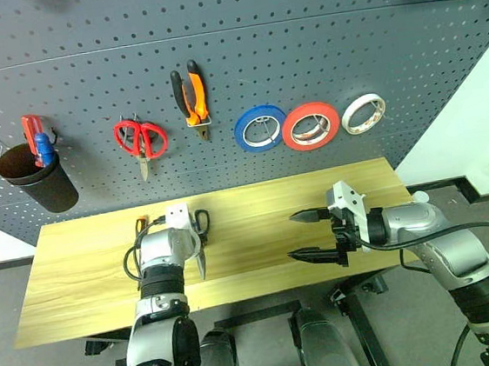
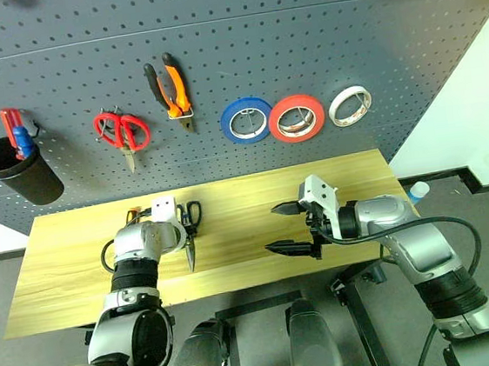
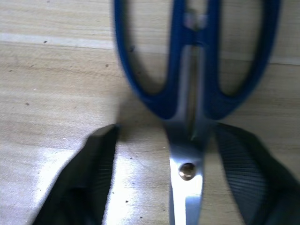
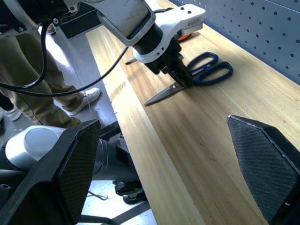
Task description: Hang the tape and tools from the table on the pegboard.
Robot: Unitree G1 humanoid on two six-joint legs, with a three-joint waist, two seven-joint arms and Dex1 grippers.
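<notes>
Your dark-handled scissors (image 4: 197, 75) lie flat on the worktop (image 1: 256, 208), near its back edge and toward its left end, handle loops toward the pegboard (image 1: 300, 46) and blades toward the front edge. Your left hand (image 3: 157, 178) is down over them at the pivot; its fingers (image 3: 93, 178) stand either side of the blades, partly spread, with a gap between each finger and the metal, so no pinch is confirmed. The orange-and-black screwdriver (image 1: 141, 222) shows just left of that hand, mostly hidden. Your right hand (image 1: 313, 233) hangs above the right half of the worktop, fingers spread wide, holding nothing. On the pegboard hang the orange-and-black pliers (image 1: 192, 97), red-handled scissors (image 1: 140, 141), a blue tape roll (image 1: 261, 128), a red tape roll (image 1: 310, 126), a white tape roll (image 1: 364, 114) and a black cup (image 1: 39, 180).
</notes>
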